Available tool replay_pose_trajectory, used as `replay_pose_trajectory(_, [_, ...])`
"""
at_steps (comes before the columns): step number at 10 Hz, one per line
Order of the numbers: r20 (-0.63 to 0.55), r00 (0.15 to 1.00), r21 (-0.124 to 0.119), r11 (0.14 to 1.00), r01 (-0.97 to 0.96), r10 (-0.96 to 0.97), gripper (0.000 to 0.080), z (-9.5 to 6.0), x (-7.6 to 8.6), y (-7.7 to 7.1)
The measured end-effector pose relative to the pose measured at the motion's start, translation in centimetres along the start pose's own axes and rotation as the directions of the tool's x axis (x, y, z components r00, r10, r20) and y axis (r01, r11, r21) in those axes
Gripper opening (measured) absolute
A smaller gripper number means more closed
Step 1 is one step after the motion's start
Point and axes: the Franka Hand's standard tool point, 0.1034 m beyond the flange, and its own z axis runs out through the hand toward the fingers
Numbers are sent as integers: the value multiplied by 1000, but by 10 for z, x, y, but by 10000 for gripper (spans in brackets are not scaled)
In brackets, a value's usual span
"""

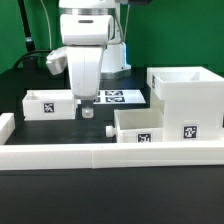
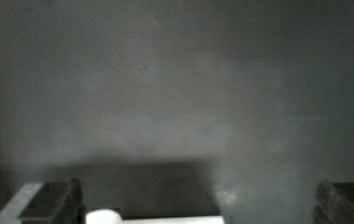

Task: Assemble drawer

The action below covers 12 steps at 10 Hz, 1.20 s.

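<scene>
The drawer's large white housing (image 1: 188, 97) stands at the exterior view's right. One small open-topped tray (image 1: 139, 124) sits just beside it and a second tray (image 1: 49, 103) sits at the left; each carries square tags. My gripper (image 1: 88, 112) hangs low over the dark table between the two trays, close to the left tray's right end. In the wrist view its dark fingers (image 2: 46, 202) stand wide apart and hold nothing. A small round white knob (image 2: 103, 216) and a strip of white edge show between them, nearer one finger.
The marker board (image 1: 118, 97) lies flat behind the gripper. A long low white border wall (image 1: 110, 155) runs across the front and turns back at the left (image 1: 5, 125). A green backdrop stands behind.
</scene>
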Motion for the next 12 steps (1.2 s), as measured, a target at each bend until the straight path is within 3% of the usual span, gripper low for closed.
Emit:
replay_pose_trajectory(2, [-57,998,12,1000,-26,27,649,9,-6,-4])
replay_pose_trajectory(4, [-67,997,29,999,-33,35,649,18,12,-5])
replay_pose_trajectory(6, [-75,996,29,998,-48,50,649,22,26,2])
replay_pose_trajectory(12, [-79,974,45,977,-209,212,649,23,73,5])
